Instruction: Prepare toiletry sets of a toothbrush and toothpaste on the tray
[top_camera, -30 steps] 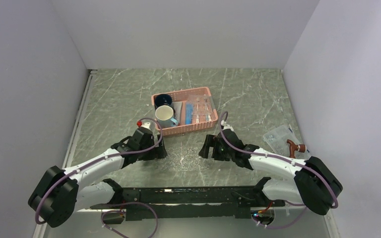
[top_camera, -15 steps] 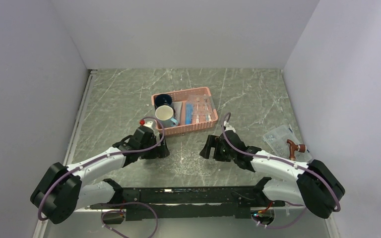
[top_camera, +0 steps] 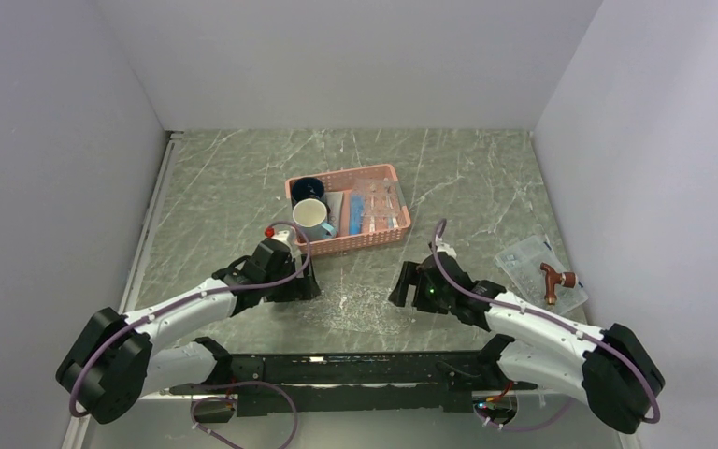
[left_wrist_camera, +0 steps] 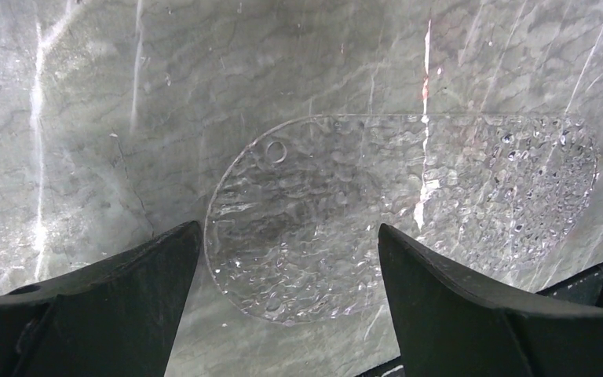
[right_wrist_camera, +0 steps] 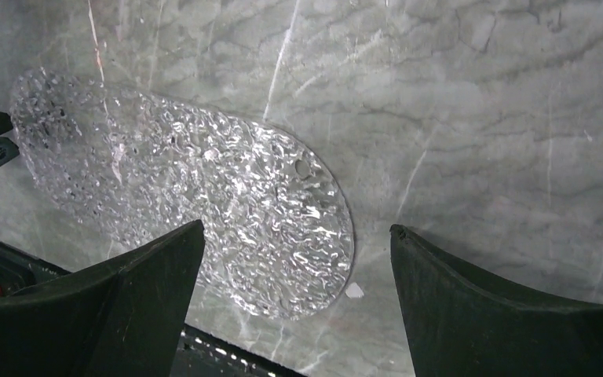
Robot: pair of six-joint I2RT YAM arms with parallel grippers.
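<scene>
Clear tray (top_camera: pixel 360 309) barely visible fr. above.

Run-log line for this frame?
tray: flat on table, bare | left gripper: open, empty | right gripper: open, empty

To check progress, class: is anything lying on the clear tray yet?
No, the tray shows only its bare glittery surface.

top cam overhead fr rear; wrist cams close, share tray (left_wrist_camera: pixel 345 220)
</scene>
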